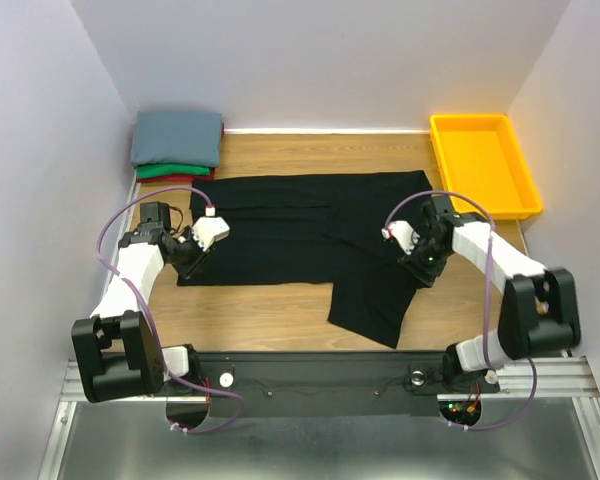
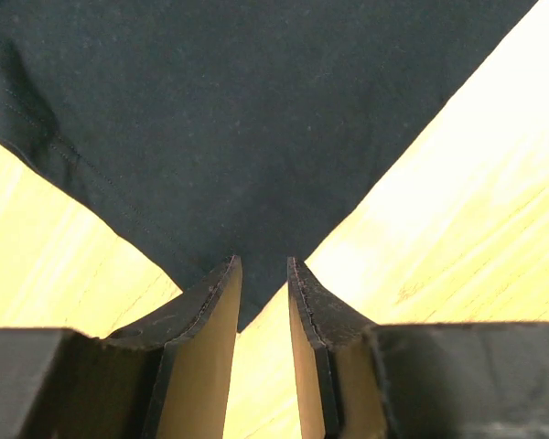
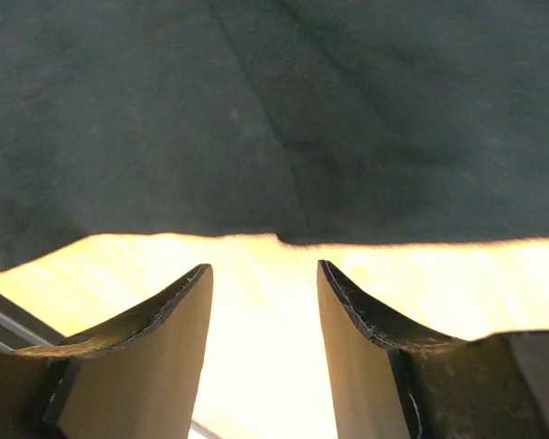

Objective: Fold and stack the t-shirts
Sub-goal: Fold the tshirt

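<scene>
Mid-fold on the black t-shirt, an arm at each side.
Lies spread across the table, folded stack just beyond (grey-blue on top). Left gripper: jaws apart, astride the near-left corner. Right gripper: jaws apart, empty, by the sleeve seam. Next, probably: pinch both edges, lift together, fold evenly.

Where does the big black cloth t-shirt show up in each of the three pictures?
Top external: the large plain black cloth t-shirt lies spread flat across the middle.
Left wrist: the t-shirt fills the top, one corner pointing down.
Right wrist: the t-shirt fills the upper half, with its edge running across.
Shared landmark: the light wooden tabletop along its edge.
</scene>
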